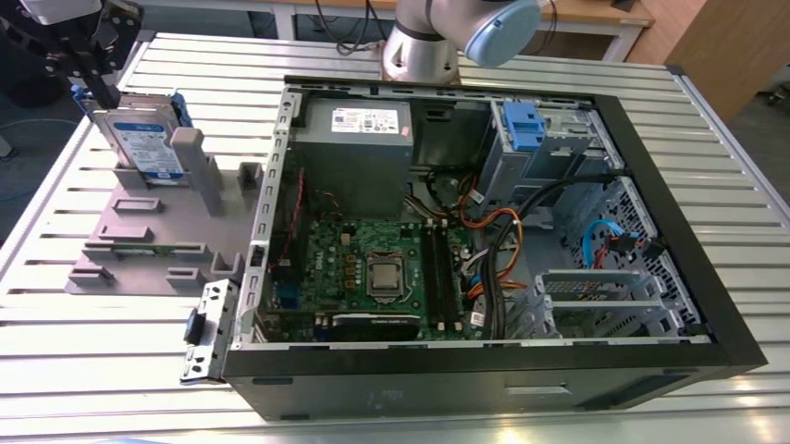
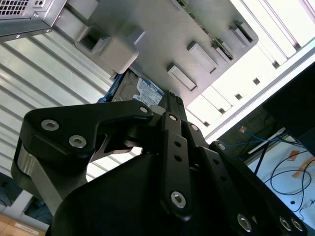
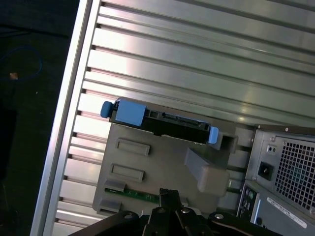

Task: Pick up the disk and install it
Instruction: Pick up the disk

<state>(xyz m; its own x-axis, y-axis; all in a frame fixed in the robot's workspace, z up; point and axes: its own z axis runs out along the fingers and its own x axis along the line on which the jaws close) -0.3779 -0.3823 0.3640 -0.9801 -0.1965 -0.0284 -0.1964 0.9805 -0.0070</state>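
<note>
A slatted metal worktop (image 1: 111,361) carries a grey plastic stand (image 1: 136,227) towards the exterior view's left, with upright posts (image 1: 188,153) rising from it. A thin green circuit strip (image 1: 154,248) lies in one of its low slots. Just beside the stand, on the exterior view's right, an open computer case (image 1: 494,370) lies on its side. Inside are a grey power supply (image 1: 358,125), a green motherboard (image 1: 370,268) with its processor socket (image 1: 387,275), a bundle of coloured cables (image 1: 506,231) and a blue bracket (image 1: 524,125) in the drive bay.
</note>
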